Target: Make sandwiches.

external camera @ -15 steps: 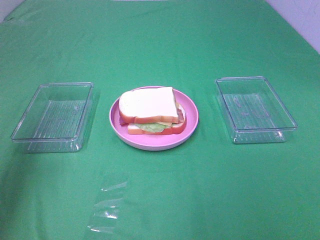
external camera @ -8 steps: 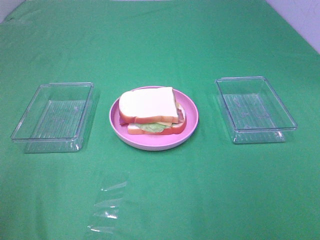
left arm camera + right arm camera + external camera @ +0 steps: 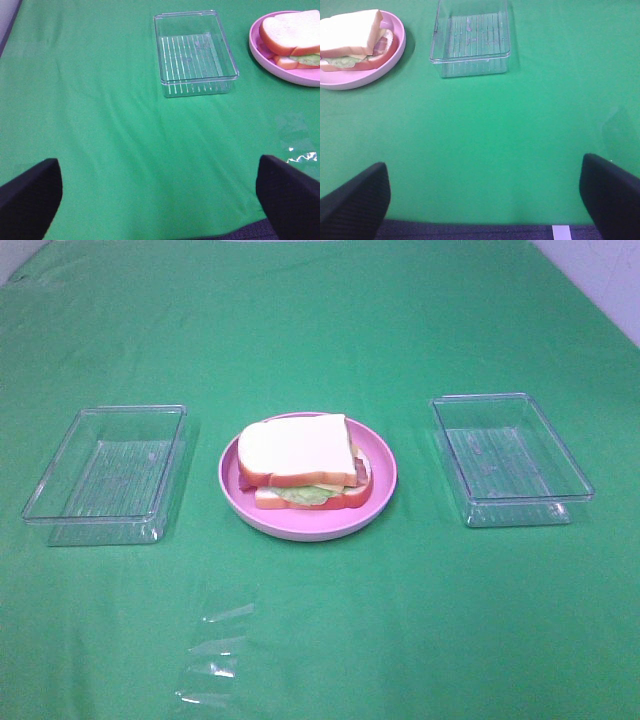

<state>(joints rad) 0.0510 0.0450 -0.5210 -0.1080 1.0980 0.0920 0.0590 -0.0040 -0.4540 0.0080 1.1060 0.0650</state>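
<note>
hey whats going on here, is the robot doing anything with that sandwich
Nothing is being handled right now. The sandwich sits assembled on the pink plate in the middle of the green cloth, top bread slice on, lettuce showing at the edge. A clear tray stands empty on each side, the left tray and the right tray. The left claw and right claw are open and pulled back near the table's front edge, holding nothing.
</note>
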